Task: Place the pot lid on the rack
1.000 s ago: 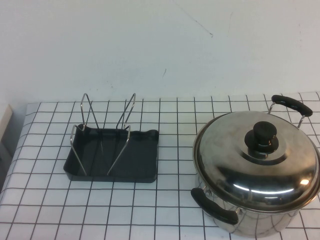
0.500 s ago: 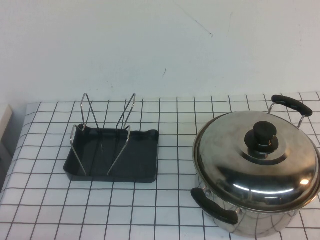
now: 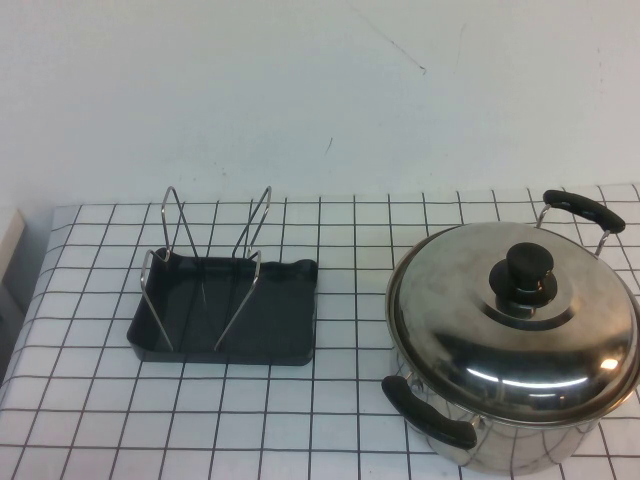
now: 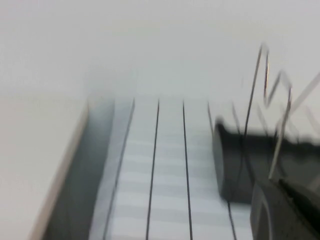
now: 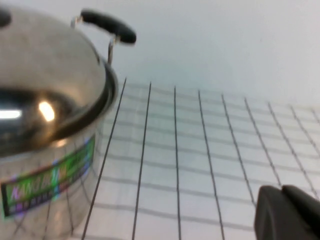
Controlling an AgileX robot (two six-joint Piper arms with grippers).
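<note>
Steel pot lid (image 3: pixel 512 305) sat squarely on the pot (image 3: pixel 520 430) at the tabletop's (image 3: pixel 350 420) right, well apart from the bare rack (image 3: pixel 225 315); nothing looked started. Only a dark corner of the left tool (image 4: pixel 285 210) and right tool (image 5: pixel 287 212) showed, touching nothing; their spread I couldn't tell.

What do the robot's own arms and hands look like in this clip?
Neither arm shows in the high view. Each wrist view catches only a corner of its hand: the left hand and the right hand both appear as dark grey, rounded, matte shapes. No cables or markings are visible.
</note>
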